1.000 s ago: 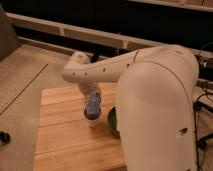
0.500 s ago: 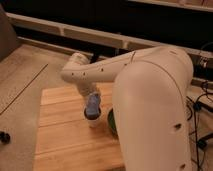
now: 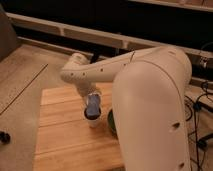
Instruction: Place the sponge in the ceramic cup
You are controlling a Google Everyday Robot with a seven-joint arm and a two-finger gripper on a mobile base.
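1. The arm (image 3: 150, 105) fills the frame from 1 to 5 o'clock. It is a broad, smooth white shell with rounded joints, and it hides the right-hand part of the table (image 3: 60, 142).
2. A slimmer white forearm runs from it toward 10 o'clock, bends at a rounded elbow and drops to the gripper (image 3: 92, 98), which hangs over the table just above the ceramic cup (image 3: 92, 121).
3. The sponge (image 3: 93, 106) is a small blue block standing on end directly under the gripper, with its lower end at the cup's dark mouth. Whether the gripper has hold of it cannot be told, nor how wide the tool stands.
4. The ceramic cup is small, round and pale, darker inside, and stands near the middle of the visible tabletop.
5. At the cup's 3 o'clock, just beside it, the curved edge of a dark green bowl (image 3: 110, 124) shows. The rest of the bowl is hidden behind the arm.
6. The table is made of light wooden planks with the grain running left to right.
7. At 9 o'clock lies a pale speckled floor (image 3: 22, 75), with a small dark round thing (image 3: 3, 136) at the frame's edge.
8. From 10 to 12 o'clock a pale rail (image 3: 60, 26) crosses a dark back wall.
9. At 3 o'clock, thin dark cables (image 3: 202, 100) hang beyond the arm.
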